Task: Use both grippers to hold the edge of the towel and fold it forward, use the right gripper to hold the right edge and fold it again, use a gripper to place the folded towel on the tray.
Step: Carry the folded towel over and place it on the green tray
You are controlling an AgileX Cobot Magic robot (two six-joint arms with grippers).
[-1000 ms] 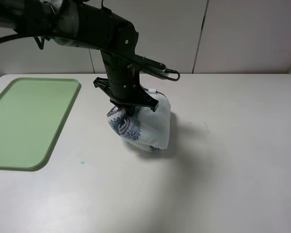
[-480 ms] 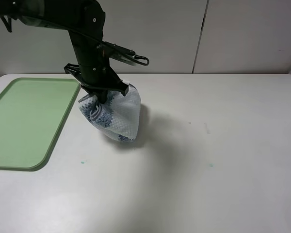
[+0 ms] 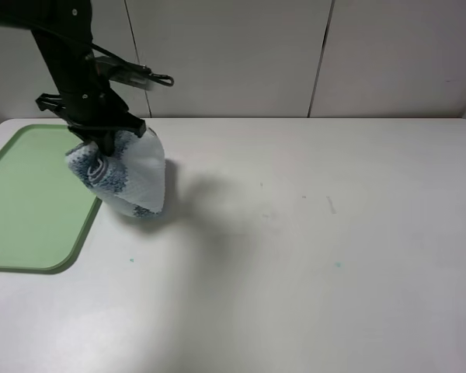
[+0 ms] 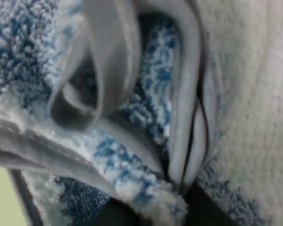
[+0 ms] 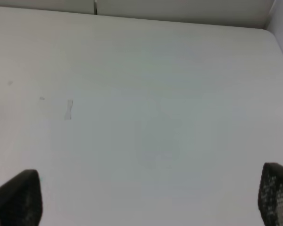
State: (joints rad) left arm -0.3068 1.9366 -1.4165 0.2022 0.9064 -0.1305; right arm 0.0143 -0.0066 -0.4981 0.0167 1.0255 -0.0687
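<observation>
The folded blue and white striped towel [image 3: 124, 175] hangs bunched from my left gripper [image 3: 102, 144], above the right rim of the light-green tray [image 3: 27, 198]. The left gripper is shut on the towel's top. The left wrist view is filled by the towel [image 4: 132, 113], with its grey hem [image 4: 111, 61] looped close to the lens. My right gripper [image 5: 141, 197] is open and empty over bare table; only its two black fingertips [image 5: 14, 197] show at the corners of the right wrist view. The right arm is out of the exterior high view.
The white table [image 3: 318, 233] spreads to the right of the towel, with small marks on it. A white panelled wall [image 3: 241, 54] stands behind the table. The tray lies at the table's left edge.
My left arm has carried the hanging towel leftward from the table's middle to the tray's right rim. The towel stays gripped.
</observation>
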